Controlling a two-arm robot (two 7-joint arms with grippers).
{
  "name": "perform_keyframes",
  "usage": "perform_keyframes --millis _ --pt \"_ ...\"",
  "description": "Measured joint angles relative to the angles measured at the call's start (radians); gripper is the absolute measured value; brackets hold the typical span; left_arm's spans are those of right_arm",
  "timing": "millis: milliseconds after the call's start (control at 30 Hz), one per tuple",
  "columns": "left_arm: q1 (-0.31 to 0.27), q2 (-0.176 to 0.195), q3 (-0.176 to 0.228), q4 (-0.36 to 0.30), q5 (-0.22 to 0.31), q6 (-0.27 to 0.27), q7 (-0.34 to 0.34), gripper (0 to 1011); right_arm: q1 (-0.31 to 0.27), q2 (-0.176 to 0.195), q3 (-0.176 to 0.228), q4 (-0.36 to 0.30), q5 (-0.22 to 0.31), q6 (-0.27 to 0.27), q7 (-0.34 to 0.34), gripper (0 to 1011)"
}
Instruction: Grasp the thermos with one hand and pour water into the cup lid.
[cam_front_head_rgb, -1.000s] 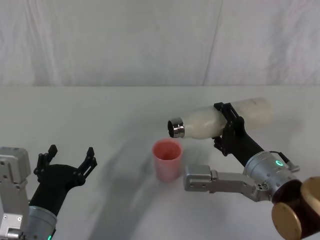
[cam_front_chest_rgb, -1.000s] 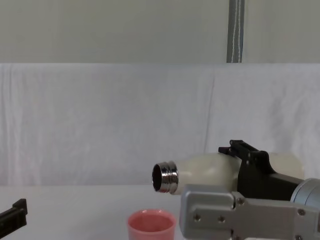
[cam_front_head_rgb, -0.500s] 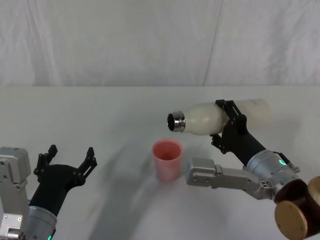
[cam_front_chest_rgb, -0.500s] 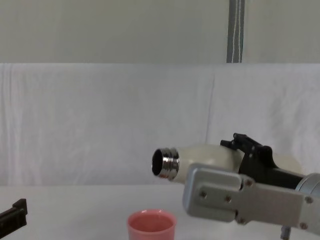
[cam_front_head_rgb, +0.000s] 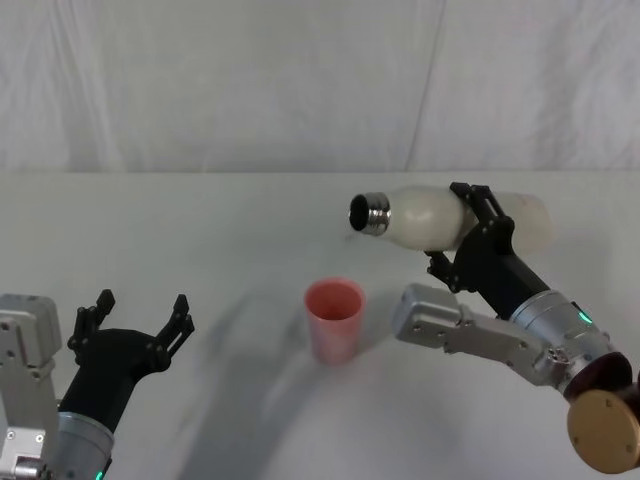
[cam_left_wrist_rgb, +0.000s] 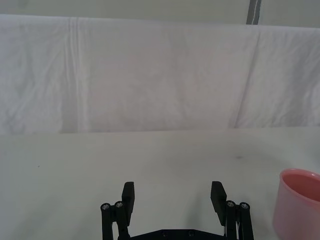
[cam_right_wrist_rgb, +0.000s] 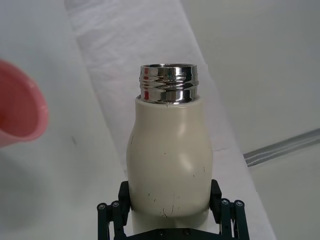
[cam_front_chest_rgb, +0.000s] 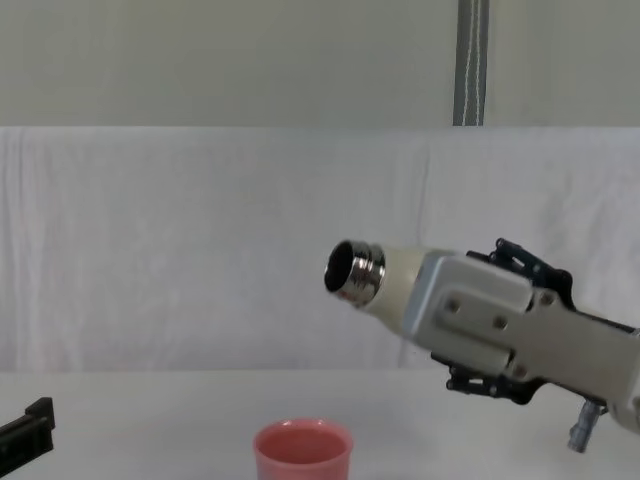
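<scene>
Right gripper (cam_front_head_rgb: 468, 232) clamped round thermos (cam_front_head_rgb: 440, 217), held near level, neck above and beyond cup lid (cam_front_head_rgb: 334, 318), mouth not over rim. Left gripper (cam_front_head_rgb: 135, 320) spread, idle, holding nothing.

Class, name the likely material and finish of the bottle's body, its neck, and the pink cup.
The thermos body looks like cream matte-coated metal or plastic; fine scratches mark it. Its neck appears to be polished steel, with mirror-like reflections on the threads. The cup lid seems to be smooth salmon-pink plastic with a plain rim. The right gripper holds the thermos.
</scene>
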Motion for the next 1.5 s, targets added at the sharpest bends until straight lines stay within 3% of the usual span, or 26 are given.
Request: perform_keyframes --millis 333,733,1500 --pt "0.0 0.0 0.0 0.0 0.0 0.0 0.0 1001 -0.019 -0.02 0.058 -0.004 0.106 -0.047 -0.006 950" --pt "0.0 0.0 0.0 0.0 0.0 0.0 0.0 1001 -0.049 -0.055 0.142 0.001 0.286 -0.113 0.019 950" --pt "0.0 0.0 0.0 0.0 0.0 0.0 0.0 1001 -0.115 -0.118 0.25 -0.001 0.511 -0.157 0.053 950"
